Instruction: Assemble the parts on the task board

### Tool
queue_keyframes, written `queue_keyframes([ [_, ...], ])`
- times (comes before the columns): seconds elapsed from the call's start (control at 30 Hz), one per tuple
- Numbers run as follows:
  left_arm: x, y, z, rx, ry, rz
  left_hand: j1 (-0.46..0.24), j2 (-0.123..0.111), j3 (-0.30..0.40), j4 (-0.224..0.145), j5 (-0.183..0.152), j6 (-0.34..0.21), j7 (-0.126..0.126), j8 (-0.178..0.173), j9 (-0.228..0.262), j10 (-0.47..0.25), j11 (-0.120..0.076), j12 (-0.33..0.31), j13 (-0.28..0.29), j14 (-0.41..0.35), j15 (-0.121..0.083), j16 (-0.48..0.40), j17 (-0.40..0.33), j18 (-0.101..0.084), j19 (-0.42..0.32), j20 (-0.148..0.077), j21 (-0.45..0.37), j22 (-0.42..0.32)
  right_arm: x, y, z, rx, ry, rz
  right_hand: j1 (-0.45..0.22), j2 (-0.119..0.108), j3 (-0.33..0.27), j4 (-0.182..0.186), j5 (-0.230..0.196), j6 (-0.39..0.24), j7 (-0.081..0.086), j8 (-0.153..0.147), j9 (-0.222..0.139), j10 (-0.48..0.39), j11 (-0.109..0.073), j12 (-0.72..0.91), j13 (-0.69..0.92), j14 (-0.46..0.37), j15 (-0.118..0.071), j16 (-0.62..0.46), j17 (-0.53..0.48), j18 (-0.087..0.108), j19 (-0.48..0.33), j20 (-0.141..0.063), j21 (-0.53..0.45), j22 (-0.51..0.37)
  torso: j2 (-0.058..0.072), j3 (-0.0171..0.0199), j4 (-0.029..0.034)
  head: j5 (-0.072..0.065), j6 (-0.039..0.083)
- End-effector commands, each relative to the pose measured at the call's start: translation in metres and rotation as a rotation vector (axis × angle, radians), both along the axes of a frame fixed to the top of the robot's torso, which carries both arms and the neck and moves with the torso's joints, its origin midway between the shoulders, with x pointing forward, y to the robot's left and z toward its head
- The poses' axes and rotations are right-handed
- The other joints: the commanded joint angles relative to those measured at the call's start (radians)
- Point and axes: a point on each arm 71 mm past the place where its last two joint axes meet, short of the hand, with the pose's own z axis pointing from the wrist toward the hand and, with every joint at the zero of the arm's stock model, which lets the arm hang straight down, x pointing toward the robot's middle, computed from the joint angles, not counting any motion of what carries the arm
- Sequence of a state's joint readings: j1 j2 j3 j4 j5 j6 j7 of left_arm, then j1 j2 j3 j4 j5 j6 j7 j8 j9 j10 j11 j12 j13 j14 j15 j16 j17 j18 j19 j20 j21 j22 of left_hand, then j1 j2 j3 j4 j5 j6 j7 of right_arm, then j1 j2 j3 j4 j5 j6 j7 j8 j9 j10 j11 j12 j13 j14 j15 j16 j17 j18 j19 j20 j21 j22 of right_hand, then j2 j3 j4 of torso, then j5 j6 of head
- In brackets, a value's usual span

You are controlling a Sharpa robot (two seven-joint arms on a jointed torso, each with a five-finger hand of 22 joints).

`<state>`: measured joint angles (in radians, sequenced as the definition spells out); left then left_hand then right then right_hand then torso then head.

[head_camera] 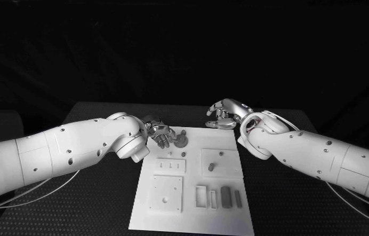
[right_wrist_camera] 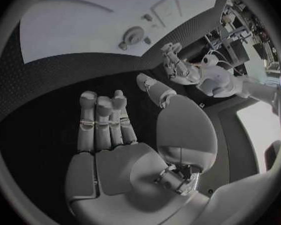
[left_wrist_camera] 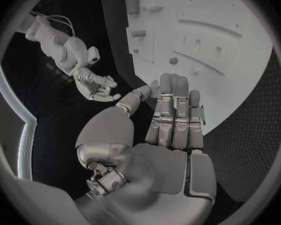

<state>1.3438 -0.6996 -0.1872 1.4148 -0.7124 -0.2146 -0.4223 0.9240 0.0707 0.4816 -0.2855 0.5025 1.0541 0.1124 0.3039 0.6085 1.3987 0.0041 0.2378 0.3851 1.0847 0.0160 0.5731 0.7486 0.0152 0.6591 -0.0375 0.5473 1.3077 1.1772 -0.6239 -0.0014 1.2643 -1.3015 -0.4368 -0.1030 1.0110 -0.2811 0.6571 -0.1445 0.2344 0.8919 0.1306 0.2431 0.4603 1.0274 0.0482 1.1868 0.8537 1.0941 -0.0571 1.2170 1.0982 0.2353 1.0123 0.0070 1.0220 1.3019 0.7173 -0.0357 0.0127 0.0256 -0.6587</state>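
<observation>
White task board (head_camera: pixel 192 193) lies mid-tabletop; a round part (head_camera: pixel 181 138) rests at its 11 o'clock corner, just beside the left hand (head_camera: pixel 160 132), fingers apart, empty. The right hand (head_camera: pixel 224 114), likewise empty, is farther off.

Board's far edge – seemingly crowded by round part (head_camera: pixel 181 138)

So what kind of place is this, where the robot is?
Probably a robot testing lab. A white task board with small parts lies on a black table against a dark backdrop, and the right wrist view shows cluttered equipment at the room's edge.
</observation>
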Motion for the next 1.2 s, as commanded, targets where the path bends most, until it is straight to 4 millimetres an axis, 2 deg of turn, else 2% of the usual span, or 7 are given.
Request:
queue_keyframes([
  [0.03,0.000,0.002,0.001,0.159,-0.046,-0.041,0.005,-0.003,0.003,-0.002,0.005,0.047,-0.038,0.006,0.005,0.005,-0.005,0.004,0.002,0.008,0.002,0.005,0.002,-0.015,-0.001,-0.005,0.007,0.024,0.008,-0.012,0.006,0.198,0.054,-0.043,-0.001,0.012,-0.009,-0.001,0.012,-0.029,0.029,-0.001,-0.001,-0.007,-0.001,0.007,-0.002,-0.009,-0.001,0.003,-0.002,0.026,-0.001,0.006,-0.007,0.001,0.001,0.0011,0.0008,0.004,-0.006],
  [0.43,-0.008,-0.005,-0.006,0.292,-0.052,-0.128,0.014,-0.010,-0.007,-0.004,0.076,0.063,-0.049,0.013,0.036,0.053,-0.039,0.088,0.079,0.057,-0.031,0.077,0.021,-0.013,0.060,-0.048,0.091,0.026,0.036,-0.038,0.039,0.283,0.032,-0.113,-0.007,0.041,-0.039,-0.008,0.048,-0.035,0.032,-0.001,-0.005,-0.019,0.001,0.006,-0.014,-0.022,0.001,0.001,-0.012,0.026,-0.014,0.012,-0.016,0.002,0.000,0.0009,-0.0005,0.002,-0.025],
  [0.53,-0.012,-0.007,-0.012,0.308,-0.021,-0.157,0.026,-0.011,-0.016,-0.004,0.083,0.066,-0.065,0.012,0.059,0.098,-0.066,0.246,0.199,0.133,-0.088,0.190,0.066,0.006,0.158,-0.106,0.217,0.026,0.038,-0.037,0.040,0.281,0.036,-0.111,-0.007,0.043,-0.040,-0.009,0.050,-0.035,0.032,-0.001,-0.005,-0.019,0.001,0.006,-0.014,-0.022,0.001,0.001,-0.013,0.026,-0.015,0.012,-0.016,0.002,0.000,0.0021,0.0002,0.002,-0.031],
  [0.6,-0.014,-0.008,-0.015,0.318,-0.005,-0.172,0.032,-0.015,-0.010,-0.003,0.083,0.066,-0.077,0.005,0.074,0.085,-0.081,0.412,0.333,0.172,-0.129,0.293,0.104,0.015,0.200,-0.145,0.318,0.026,0.039,-0.037,0.041,0.281,0.036,-0.112,-0.007,0.043,-0.041,-0.009,0.051,-0.035,0.032,-0.001,-0.005,-0.020,0.001,0.007,-0.015,-0.022,0.001,0.001,-0.013,0.026,-0.015,0.012,-0.016,0.002,0.001,0.0020,0.0011,0.002,-0.034],
  [0.73,-0.017,-0.010,-0.020,0.331,0.019,-0.195,0.024,-0.015,0.021,-0.001,0.078,0.065,-0.083,-0.007,0.093,0.051,-0.088,0.608,0.478,0.203,-0.184,0.428,0.140,0.035,0.271,-0.192,0.449,0.024,0.039,-0.037,0.041,0.281,0.039,-0.112,-0.008,0.045,-0.043,-0.010,0.053,-0.036,0.032,-0.002,-0.005,-0.020,0.002,0.007,-0.016,-0.023,0.002,0.001,-0.014,0.026,-0.016,0.013,-0.017,0.003,0.000,0.0008,0.0017,0.000,-0.039],
  [0.93,-0.021,-0.015,-0.021,0.341,0.037,-0.214,0.007,-0.016,0.044,-0.004,0.074,0.063,-0.087,-0.014,0.115,0.032,-0.093,0.671,0.508,0.236,-0.207,0.512,0.147,0.054,0.336,-0.223,0.526,0.024,0.040,-0.036,0.041,0.279,0.045,-0.111,-0.008,0.048,-0.046,-0.011,0.056,-0.037,0.032,-0.002,-0.006,-0.020,0.002,0.008,-0.017,-0.024,0.002,0.002,-0.015,0.026,-0.016,0.013,-0.017,0.003,0.000,-0.0006,-0.0002,-0.001,-0.046],
  [1.2,-0.020,-0.017,-0.022,0.335,0.043,-0.204,-0.010,-0.014,0.051,-0.002,0.072,0.070,-0.090,-0.013,0.127,0.028,-0.096,0.688,0.507,0.243,-0.212,0.549,0.148,0.059,0.344,-0.230,0.554,0.023,0.040,-0.034,0.040,0.277,0.054,-0.106,-0.008,0.050,-0.047,-0.012,0.058,-0.038,0.033,-0.002,-0.006,-0.021,0.002,0.008,-0.017,-0.024,0.002,0.003,-0.016,0.026,-0.017,0.013,-0.017,0.004,0.000,0.0000,0.0007,-0.004,-0.052],
])
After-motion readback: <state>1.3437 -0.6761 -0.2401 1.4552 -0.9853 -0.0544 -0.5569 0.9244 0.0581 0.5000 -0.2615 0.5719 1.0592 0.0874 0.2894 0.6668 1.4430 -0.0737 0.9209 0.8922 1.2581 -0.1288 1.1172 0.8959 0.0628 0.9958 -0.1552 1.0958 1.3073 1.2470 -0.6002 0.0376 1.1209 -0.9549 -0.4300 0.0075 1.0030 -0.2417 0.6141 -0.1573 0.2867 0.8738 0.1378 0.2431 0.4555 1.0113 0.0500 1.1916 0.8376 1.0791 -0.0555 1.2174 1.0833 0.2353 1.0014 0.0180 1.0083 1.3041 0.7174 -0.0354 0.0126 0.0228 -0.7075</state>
